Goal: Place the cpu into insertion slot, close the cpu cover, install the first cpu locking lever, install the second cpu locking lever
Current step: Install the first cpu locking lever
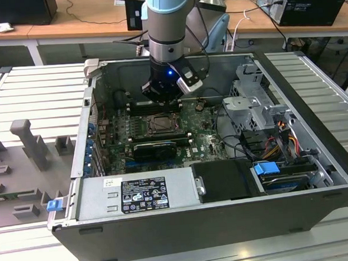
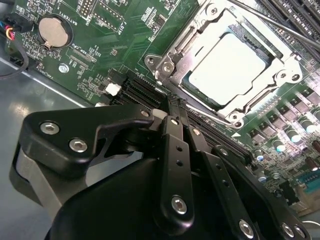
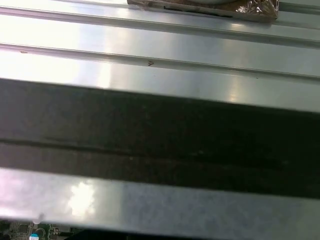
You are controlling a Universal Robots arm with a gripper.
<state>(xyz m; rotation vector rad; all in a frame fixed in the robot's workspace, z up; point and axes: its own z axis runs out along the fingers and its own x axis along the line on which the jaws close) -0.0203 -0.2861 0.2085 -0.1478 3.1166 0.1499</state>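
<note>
In the second wrist view the cpu, a pale square chip, lies in the socket. The silvery cpu cover is down around it, and the chip shows through its window. A thin metal lever rod runs along the socket's far side. My gripper is shut with nothing between its black fingers. Its tips are just off the socket's near corner, above the long black slots. In the exterior view the gripper hangs inside the open case, just behind the insertion slot.
The open computer case lies on a ribbed metal table. Inside are a power supply, a drive cage and loose cables. A coin battery sits on the green board. The first wrist view shows the case's grey wall.
</note>
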